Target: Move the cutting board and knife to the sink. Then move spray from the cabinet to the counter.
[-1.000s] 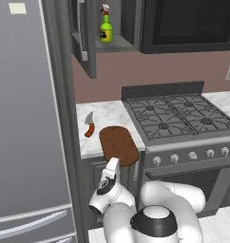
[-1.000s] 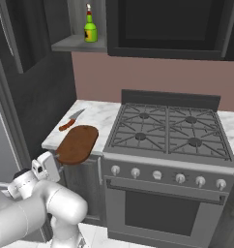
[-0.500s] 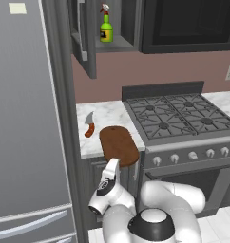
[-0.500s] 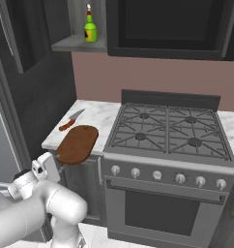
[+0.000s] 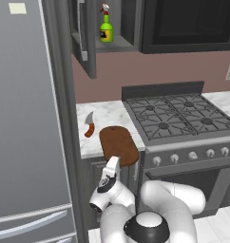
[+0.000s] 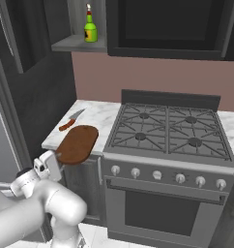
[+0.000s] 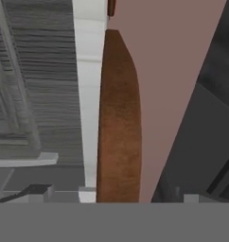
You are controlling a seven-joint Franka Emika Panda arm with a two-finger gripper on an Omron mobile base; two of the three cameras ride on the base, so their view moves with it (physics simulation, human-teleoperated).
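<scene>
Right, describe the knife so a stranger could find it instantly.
Find the gas stove; beside it is a narrow strip of marble counter. On it, behind the brown oval cutting board, lies the knife: small, with a grey blade and an orange-red handle.

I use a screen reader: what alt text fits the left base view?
A brown cutting board overhangs the marble counter's front edge beside a knife, with the robot's open claw just below; a green spray bottle stands in the open cabinet above.

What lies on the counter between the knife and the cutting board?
Nothing: in the left base view only bare counter separates the knife from the cutting board; they lie apart.
</scene>
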